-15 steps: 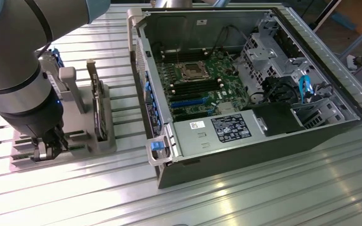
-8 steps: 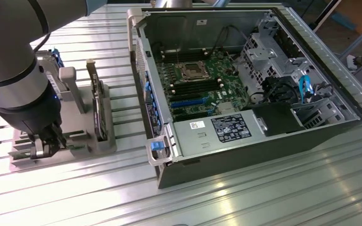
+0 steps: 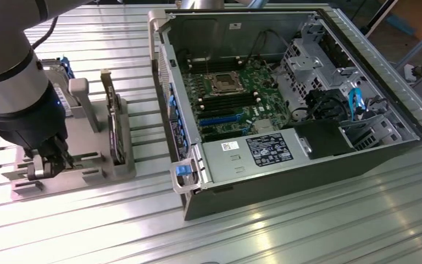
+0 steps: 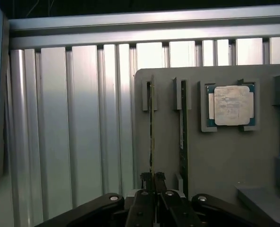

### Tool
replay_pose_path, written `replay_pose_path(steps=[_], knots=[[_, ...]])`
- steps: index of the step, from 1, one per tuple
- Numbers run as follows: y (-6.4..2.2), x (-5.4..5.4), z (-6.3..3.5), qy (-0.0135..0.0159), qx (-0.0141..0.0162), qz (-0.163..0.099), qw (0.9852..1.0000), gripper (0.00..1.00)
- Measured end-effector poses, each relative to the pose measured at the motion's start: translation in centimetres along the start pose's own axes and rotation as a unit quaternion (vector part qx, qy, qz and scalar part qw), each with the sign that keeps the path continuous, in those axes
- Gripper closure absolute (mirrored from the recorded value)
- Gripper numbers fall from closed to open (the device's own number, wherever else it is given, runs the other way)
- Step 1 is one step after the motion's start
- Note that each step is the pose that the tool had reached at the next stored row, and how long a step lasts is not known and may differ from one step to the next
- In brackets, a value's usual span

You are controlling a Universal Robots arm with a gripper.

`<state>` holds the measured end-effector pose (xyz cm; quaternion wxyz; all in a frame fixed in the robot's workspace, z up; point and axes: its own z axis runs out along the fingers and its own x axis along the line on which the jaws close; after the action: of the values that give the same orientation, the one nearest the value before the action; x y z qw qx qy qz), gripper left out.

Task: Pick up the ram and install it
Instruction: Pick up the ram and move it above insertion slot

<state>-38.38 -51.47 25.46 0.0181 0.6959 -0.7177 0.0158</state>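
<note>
Ram (image 4: 151, 127): thin green stick held on edge above the grey holder (image 4: 215, 156), lifted clear of the slot guides. Pincer (image 4: 153, 178): narrow, fingertips pinched around the middle of the ram's upper edge. Second matching stick (image 4: 182, 127): parallel, just beside, between the ram & the square silver processor (image 4: 233, 105), which lies flat in its own recess. Ext. view: arm w/ pincer (image 3: 48, 165) down over the holder (image 3: 97, 170) at the exterior view's left; dark expansion card (image 3: 114, 126) upright on the same holder. Open PC case (image 3: 357, 159) w/ green motherboard (image 3: 229, 102) on the ribbed metal desk (image 3: 306, 220), exterior view's right, well apart from the ram.
</note>
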Motion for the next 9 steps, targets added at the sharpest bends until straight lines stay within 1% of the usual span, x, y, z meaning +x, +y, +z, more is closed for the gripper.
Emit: replay_pose_path(steps=[4, 9], knots=[[0.00, 0.1, -1.37, 0.0000, 0.0000, 0.000, 1.0000, 0.88], [-0.02, 0.1, -2.61, 0.0000, 0.0000, 0.000, 1.0000, 0.88]])
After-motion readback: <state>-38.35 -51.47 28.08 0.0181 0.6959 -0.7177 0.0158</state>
